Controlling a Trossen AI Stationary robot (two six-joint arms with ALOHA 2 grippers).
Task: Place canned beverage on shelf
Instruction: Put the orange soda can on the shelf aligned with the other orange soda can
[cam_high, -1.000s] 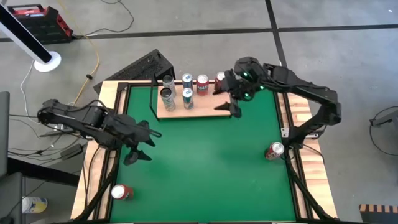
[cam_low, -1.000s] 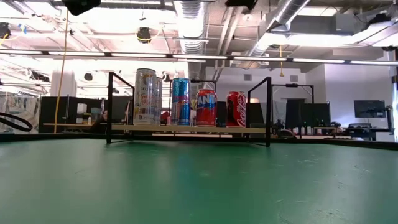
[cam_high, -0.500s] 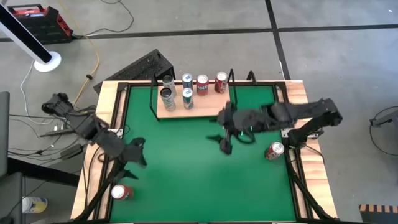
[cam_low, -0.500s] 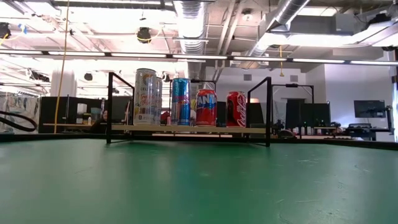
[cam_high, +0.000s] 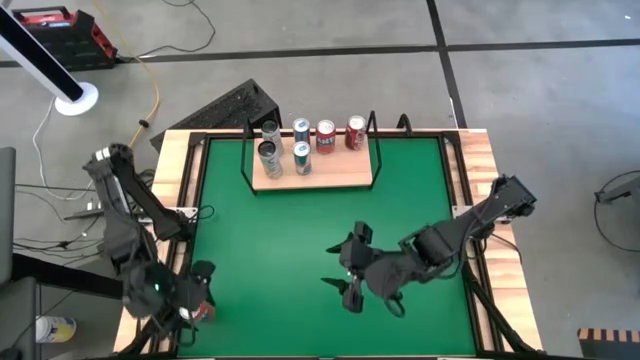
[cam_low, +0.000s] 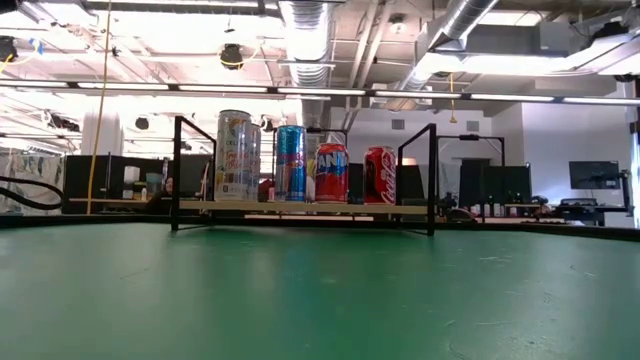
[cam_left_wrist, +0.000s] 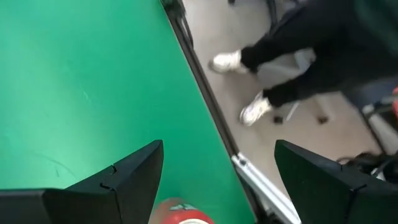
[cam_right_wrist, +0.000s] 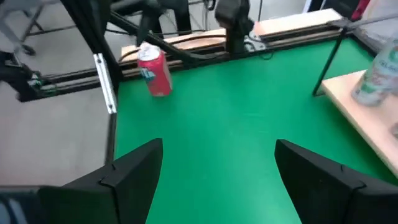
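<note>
The shelf, a light-wood board with a black wire frame, lies at the far middle of the green mat and bears several cans standing upright. A red can stands at the mat's near left corner. My left gripper hovers open just above it, and in the left wrist view the can's top shows low between the fingers. My right gripper hangs open and empty over the mat's near middle and faces the red can.
The low view shows only the shelf with its cans, no gripper. A person's legs and white shoes stand beyond the table's near left edge. A black box sits behind the table's far left corner.
My left gripper has swung from the mat's left middle toward the near edge and come over the red can at the near left corner. My right gripper has left the shelf's right end, swung toward the near edge to the mat's near middle and rolled. Both stayed open.
</note>
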